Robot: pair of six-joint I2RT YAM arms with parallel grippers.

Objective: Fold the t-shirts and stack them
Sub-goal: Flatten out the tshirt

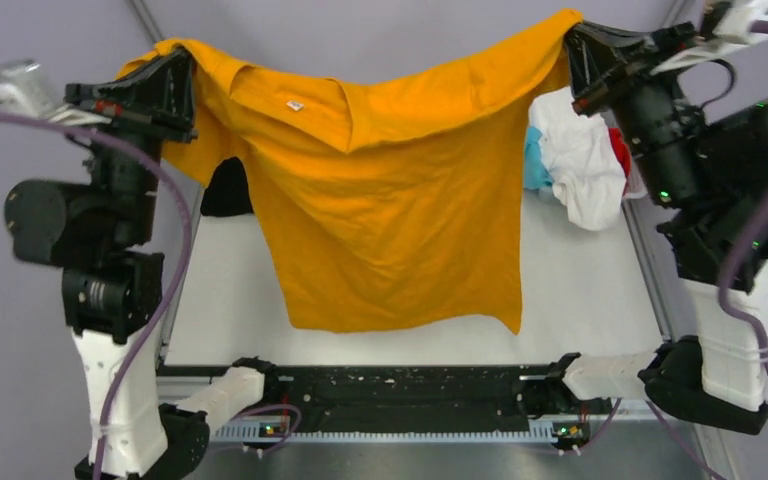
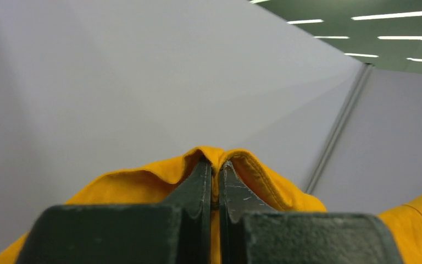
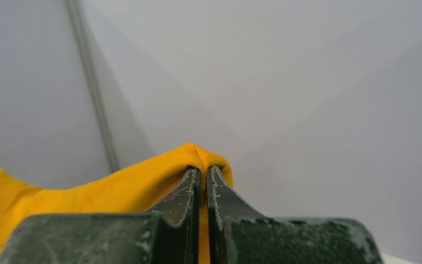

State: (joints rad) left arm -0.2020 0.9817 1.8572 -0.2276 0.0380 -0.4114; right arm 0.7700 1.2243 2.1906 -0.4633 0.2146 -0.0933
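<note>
The mustard-orange t-shirt (image 1: 400,200) hangs spread in the air between both grippers, its lower edge just above the white table (image 1: 220,300). My left gripper (image 1: 175,65) is shut on one upper corner of it; the left wrist view shows the cloth (image 2: 143,181) pinched between the fingers (image 2: 215,168). My right gripper (image 1: 575,40) is shut on the other upper corner, the cloth (image 3: 88,192) pinched between the fingers (image 3: 202,175). A black shirt (image 1: 225,190) lies behind the orange one at the left. White, teal and red shirts (image 1: 580,160) lie in a heap at the back right.
Grey walls enclose the table at back and sides. A black rail (image 1: 400,395) with the arm bases runs along the near edge. The heap of shirts lies far under my right arm.
</note>
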